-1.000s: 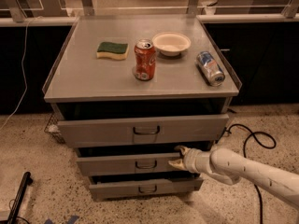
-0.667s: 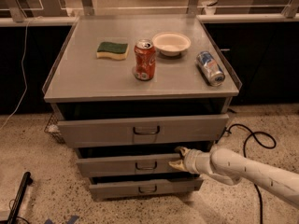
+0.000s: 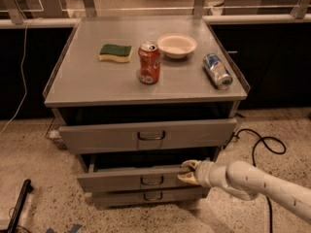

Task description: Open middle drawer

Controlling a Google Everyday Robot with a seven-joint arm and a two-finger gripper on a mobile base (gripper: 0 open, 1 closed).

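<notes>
Gripper (image 3: 187,174) closed on the top edge of the middle drawer (image 3: 121,179) front, right of its handle, drawer sitting slightly out

Upright red can (image 3: 149,62), white bowl (image 3: 177,45), sponge (image 3: 115,52), blue can (image 3: 217,71) lying on cabinet top (image 3: 92,84)

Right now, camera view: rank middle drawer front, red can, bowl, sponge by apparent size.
1. Middle drawer front, though farthest the camera.
2. Red can and bowl: too alike to rank.
3. Sponge, slightly smaller.
Tool sits at that drawer front's right end.
</notes>
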